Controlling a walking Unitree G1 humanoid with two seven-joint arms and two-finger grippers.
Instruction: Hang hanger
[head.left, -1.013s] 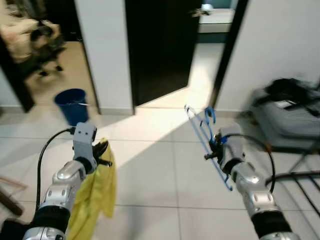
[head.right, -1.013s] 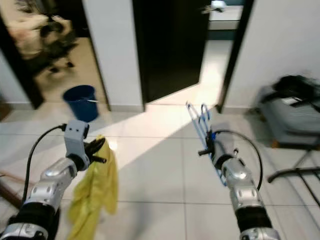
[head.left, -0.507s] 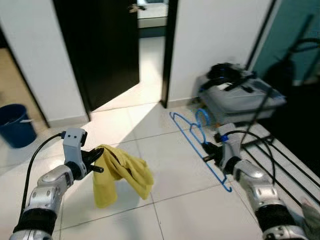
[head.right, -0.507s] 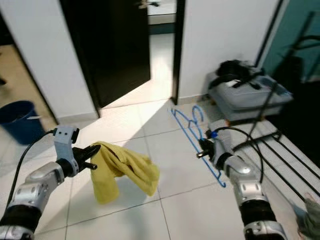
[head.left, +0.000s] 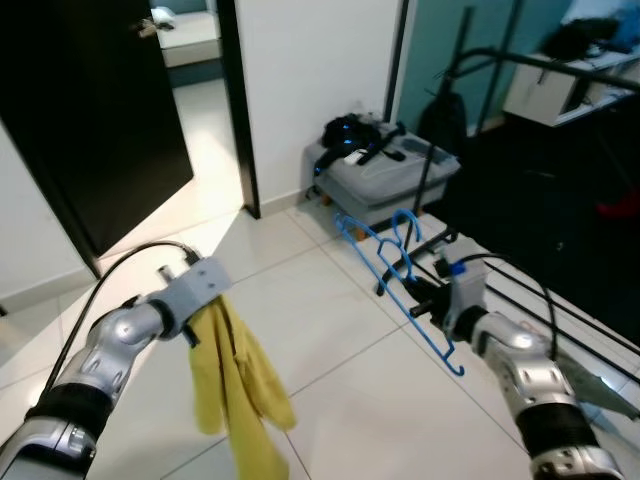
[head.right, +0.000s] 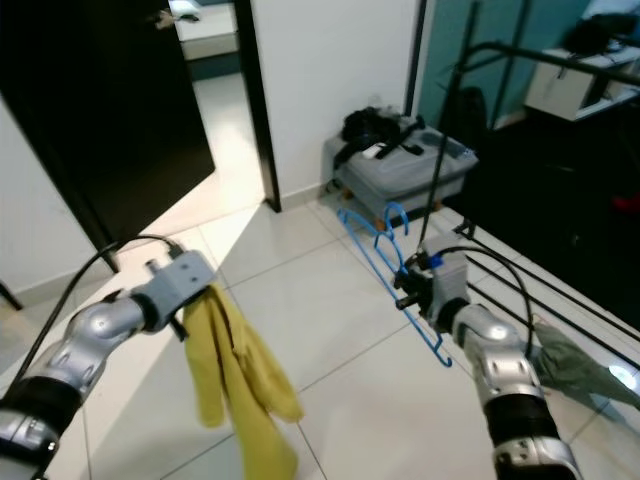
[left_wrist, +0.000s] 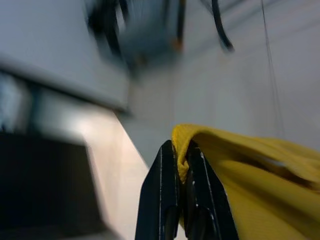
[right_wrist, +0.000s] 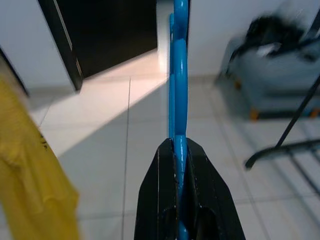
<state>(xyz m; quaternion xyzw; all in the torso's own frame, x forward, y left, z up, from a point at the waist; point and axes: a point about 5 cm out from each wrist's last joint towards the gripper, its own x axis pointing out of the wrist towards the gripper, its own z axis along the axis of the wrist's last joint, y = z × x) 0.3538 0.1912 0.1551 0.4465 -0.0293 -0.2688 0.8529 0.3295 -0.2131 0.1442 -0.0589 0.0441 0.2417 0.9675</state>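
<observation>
A blue wire hanger (head.left: 398, 262) is held out in front of me, its hook upward, with my right gripper (head.left: 428, 301) shut on its upper part. The right wrist view looks along the hanger (right_wrist: 179, 75) edge-on, clamped between the black fingers (right_wrist: 162, 165). My left gripper (head.left: 196, 304) is shut on a yellow cloth (head.left: 236, 392) that hangs limp below it over the floor. In the left wrist view a fold of the yellow cloth (left_wrist: 235, 165) is pinched between the fingertips (left_wrist: 165, 165).
A black drying rack (head.left: 560, 300) stands low at the right, with a green cloth (head.right: 570, 362) lying on it and a tall black frame (head.left: 455, 110) behind. A grey case (head.left: 385, 182) with dark things on top sits by the white wall. A dark open door (head.left: 90, 130) is at the left.
The whole view has swung right: the blue bucket is gone from sight, the drying rack and grey case are nearer. The yellow cloth, flung sideways before, now hangs straight down. Both grips are unchanged.
</observation>
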